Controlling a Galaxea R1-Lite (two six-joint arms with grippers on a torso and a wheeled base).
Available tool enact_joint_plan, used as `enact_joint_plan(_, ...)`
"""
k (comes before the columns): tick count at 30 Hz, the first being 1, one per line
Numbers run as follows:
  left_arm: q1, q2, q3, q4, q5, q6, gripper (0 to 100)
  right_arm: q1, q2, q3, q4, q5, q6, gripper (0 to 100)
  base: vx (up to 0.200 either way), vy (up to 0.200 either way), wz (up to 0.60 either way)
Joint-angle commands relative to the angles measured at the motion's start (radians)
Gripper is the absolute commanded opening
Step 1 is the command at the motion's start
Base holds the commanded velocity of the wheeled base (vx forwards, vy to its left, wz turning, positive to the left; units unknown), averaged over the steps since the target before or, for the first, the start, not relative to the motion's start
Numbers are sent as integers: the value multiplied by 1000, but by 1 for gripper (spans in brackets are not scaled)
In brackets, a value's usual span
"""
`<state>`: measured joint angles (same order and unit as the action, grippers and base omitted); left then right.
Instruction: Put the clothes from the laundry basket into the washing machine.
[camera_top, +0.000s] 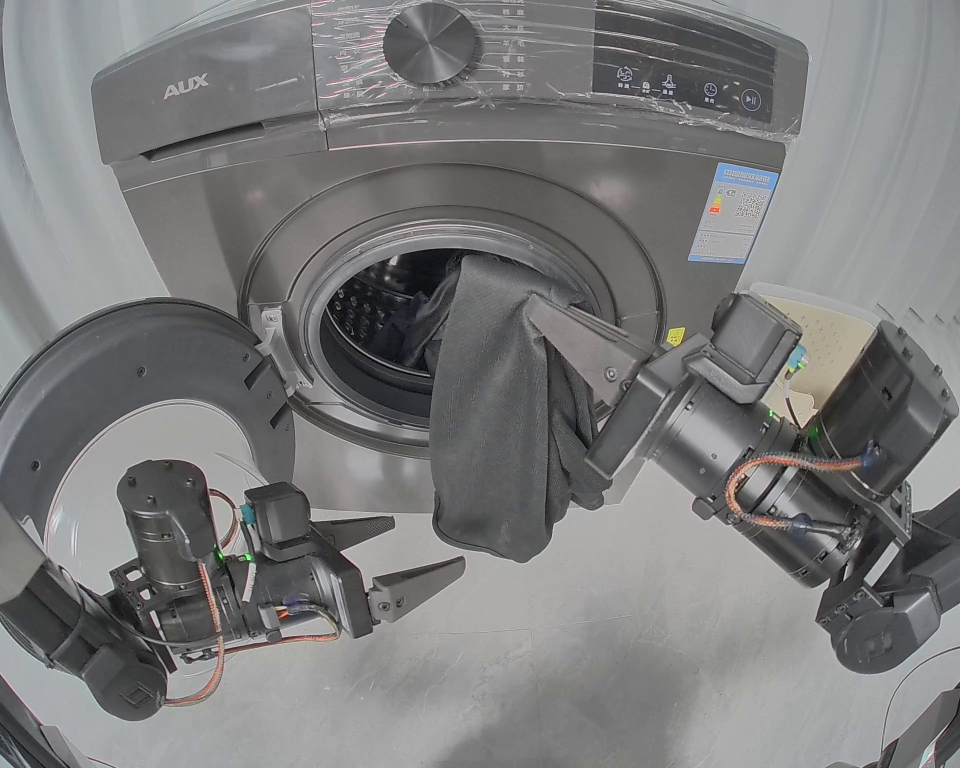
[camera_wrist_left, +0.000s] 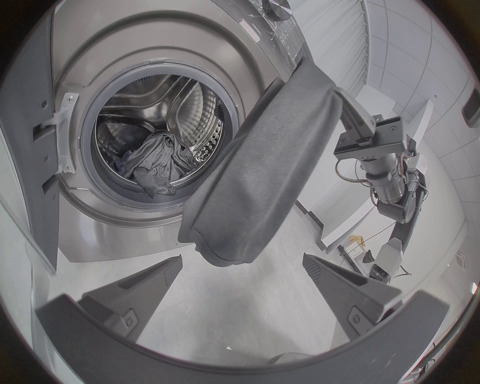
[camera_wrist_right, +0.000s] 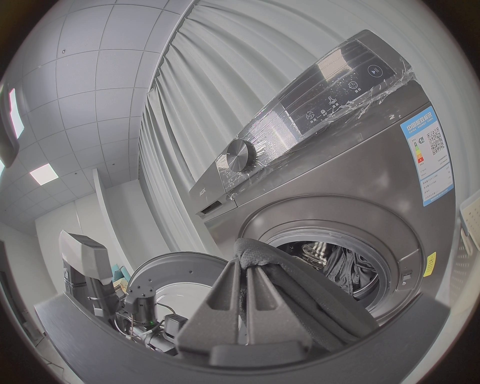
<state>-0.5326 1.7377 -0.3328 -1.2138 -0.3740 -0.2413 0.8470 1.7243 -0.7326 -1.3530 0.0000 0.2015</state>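
Pinching a dark grey garment (camera_top: 495, 420) between the closed fingers of my right gripper (camera_top: 545, 312), I hold it up in front of the washing machine (camera_top: 450, 190), level with the round opening. The right wrist view shows both fingers pressed together, with the cloth bunched over their tips and spilling off to one side. From there the garment hangs in one long fold, and its lower end is free above the pale floor (camera_top: 600, 640). I cannot tell whether the cloth touches the rim of the opening or only hangs before it.

Other clothes (camera_wrist_left: 155, 165) lie crumpled inside, low in the steel drum (camera_wrist_left: 195, 110). The machine's door (camera_top: 130, 380) stands swung wide on my left side.

My left gripper (camera_top: 425, 545) sits low, in front of that open door and below the opening. Its fingers are spread apart with nothing between them, near the hanging garment's lower end. A pale perforated basket (camera_top: 830, 340) shows just behind my right arm, beside the machine's right side. A round dial (camera_top: 430, 42) sits on the control panel under plastic film.
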Motion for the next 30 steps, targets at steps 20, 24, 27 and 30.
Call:
enact_joint_plan(20, -46, 184, -55, -187, -6, -46, 100, 3, 46, -24, -5, -20, -1, 0, 0, 0, 0)
enact_joint_plan(24, -66, 181, -32, -205, -6, -49, 100, 3, 58, -36, -18, -21, -2, 0, 0, 0, 0)
enact_joint_plan(27, -76, 184, -14, -224, -6, -49, 100, 0, 60, -39, -17, -21, -2, 0, 0, 0, 0)
enact_joint_plan(30, -86, 184, -5, -236, -6, -49, 100, -3, 60, -38, -17, -23, -2, 0, 0, 0, 0)
